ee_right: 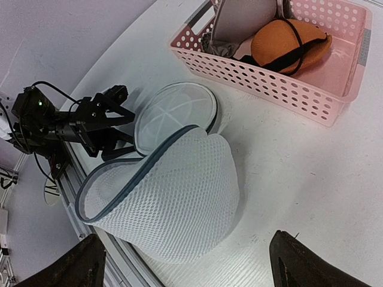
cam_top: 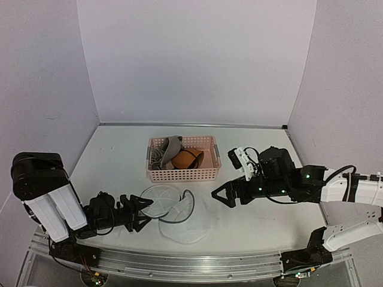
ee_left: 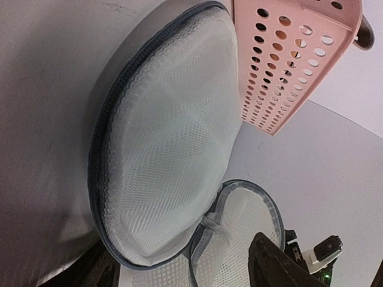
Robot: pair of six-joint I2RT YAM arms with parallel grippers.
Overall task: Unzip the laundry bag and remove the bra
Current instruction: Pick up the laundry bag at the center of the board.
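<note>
The white mesh laundry bag [cam_top: 184, 226] lies unzipped at the table's front centre, its grey-rimmed mouth open toward the left. Its round lid [cam_top: 160, 200] is folded back beside it. The right wrist view shows the bag [ee_right: 173, 197] and lid [ee_right: 176, 110]. An orange bra [cam_top: 187, 159] with black straps lies in the pink basket [cam_top: 182, 174]; it also shows in the right wrist view [ee_right: 287, 42]. My left gripper [cam_top: 142, 214] is open and empty right at the lid [ee_left: 167, 137]. My right gripper [cam_top: 220, 196] is open and empty, hovering right of the bag.
The pink lattice basket [ee_right: 263, 78] stands just behind the bag and also holds a grey garment [cam_top: 170, 148]. It shows in the left wrist view [ee_left: 281, 66] too. The metal rail [cam_top: 179, 269] runs along the table's front edge, close to the bag.
</note>
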